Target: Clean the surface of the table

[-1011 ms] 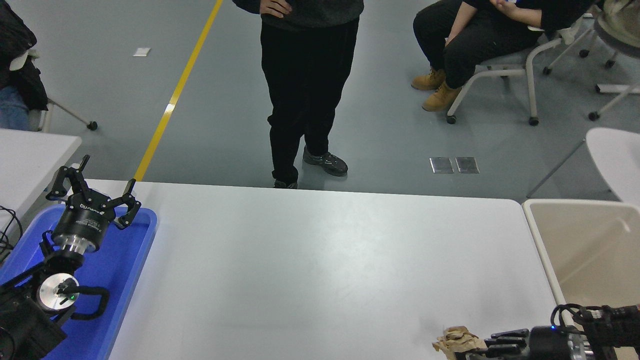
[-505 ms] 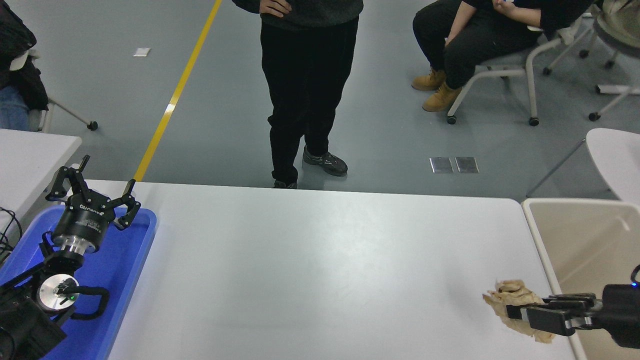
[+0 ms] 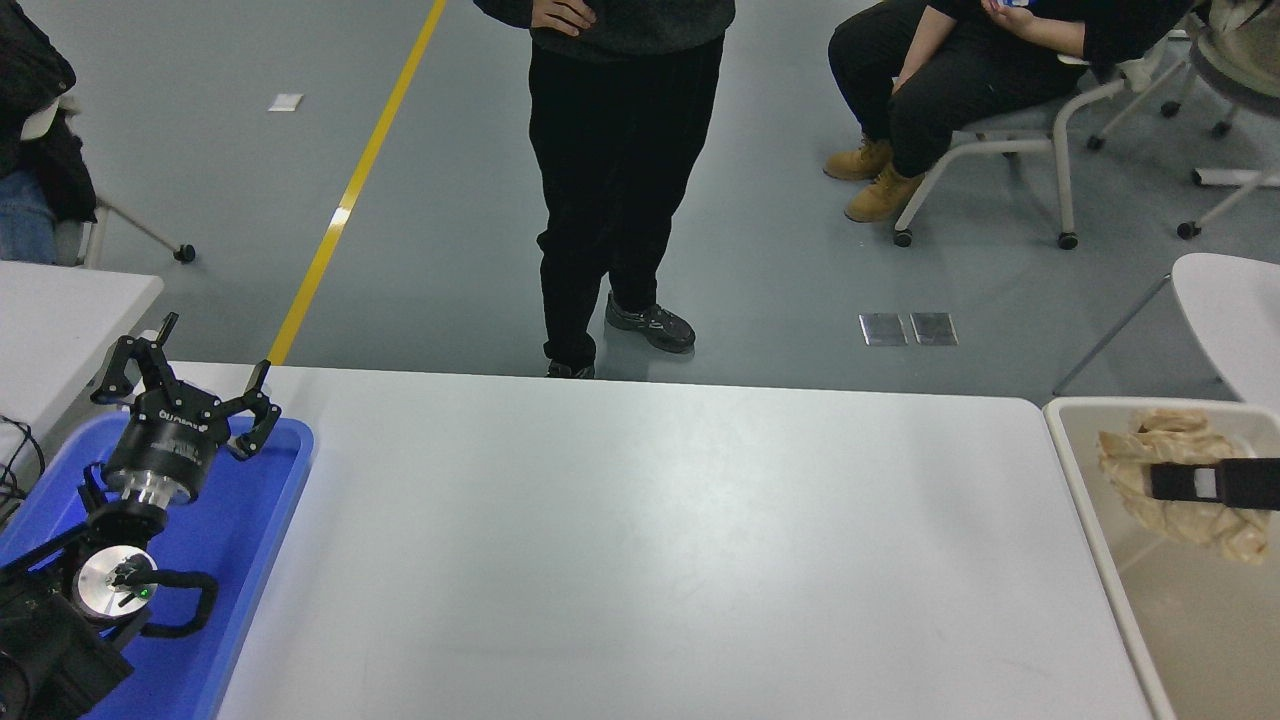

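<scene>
Holding one crumpled paper [image 3: 1180, 470], right tool [image 3: 1165, 482] over bin [image 3: 1075, 470].

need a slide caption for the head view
Right gripper holds crumpled brown paper over the beige bin.

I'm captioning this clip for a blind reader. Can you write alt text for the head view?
The right gripper holds a crumpled brown paper wad above the beige bin at the white table surface's right edge. The left gripper hangs open over a blue tray; a person stands beyond.
</scene>
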